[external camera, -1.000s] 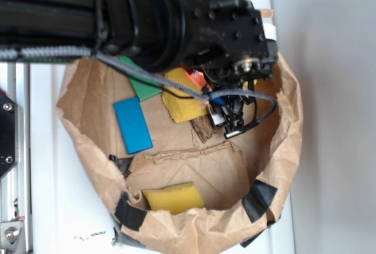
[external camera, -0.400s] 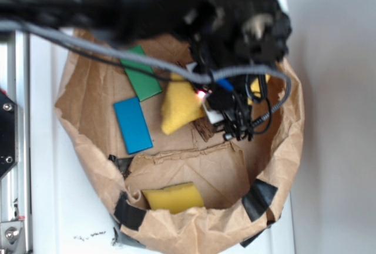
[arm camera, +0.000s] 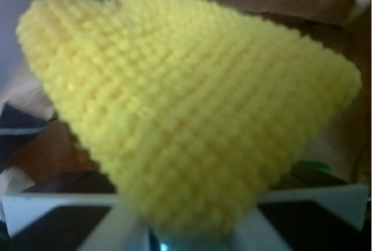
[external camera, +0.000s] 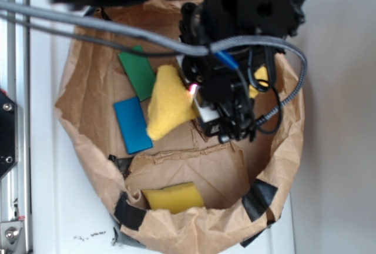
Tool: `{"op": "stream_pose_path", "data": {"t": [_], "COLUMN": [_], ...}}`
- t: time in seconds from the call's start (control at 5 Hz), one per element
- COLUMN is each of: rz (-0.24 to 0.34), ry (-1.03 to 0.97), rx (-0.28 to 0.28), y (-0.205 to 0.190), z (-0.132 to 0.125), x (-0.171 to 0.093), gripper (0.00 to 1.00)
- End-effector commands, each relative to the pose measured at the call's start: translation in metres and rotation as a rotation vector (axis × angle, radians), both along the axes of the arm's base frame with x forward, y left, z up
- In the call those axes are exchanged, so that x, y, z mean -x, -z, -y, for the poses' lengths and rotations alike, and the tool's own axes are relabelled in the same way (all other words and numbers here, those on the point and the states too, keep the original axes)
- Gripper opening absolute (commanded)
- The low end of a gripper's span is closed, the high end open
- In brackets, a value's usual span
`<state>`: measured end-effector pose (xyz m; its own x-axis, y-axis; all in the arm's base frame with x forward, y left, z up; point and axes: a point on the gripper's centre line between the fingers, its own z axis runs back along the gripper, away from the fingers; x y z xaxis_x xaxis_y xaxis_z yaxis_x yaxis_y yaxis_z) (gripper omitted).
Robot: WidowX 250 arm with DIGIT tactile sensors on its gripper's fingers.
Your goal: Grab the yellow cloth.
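Yellow cloth (external camera: 165, 102): fuzzy looped terry, bunched into a floppy cone, hanging over the crumpled brown paper bag (external camera: 88, 95); gripper (external camera: 197, 92) clamped on its narrow end; smooth blue block (external camera: 132, 124) beside

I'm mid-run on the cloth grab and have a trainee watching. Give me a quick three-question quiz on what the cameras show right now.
1. True or false: the yellow cloth lies flat on the bottom of the paper bag.
2. Which block lies nearest the hanging end of the cloth? A) green block B) blue block C) yellow sponge block
3. Fill in: in the wrist view the cloth narrows toward the ____ edge of the picture, where the gripper holds it.

Key
1. False: it is pinched at one end and hangs bunched into a cone.
2. B
3. bottom
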<state>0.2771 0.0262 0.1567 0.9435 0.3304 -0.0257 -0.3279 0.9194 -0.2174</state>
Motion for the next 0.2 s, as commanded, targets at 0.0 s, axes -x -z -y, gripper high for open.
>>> {"op": "stream_pose_path", "data": {"t": [0.0], "rz": [0.229], "ry": [0.073], "rx": [-0.263], "y": [-0.043], "z": [-0.0058], "x": [0.0268], "gripper": [0.0]}}
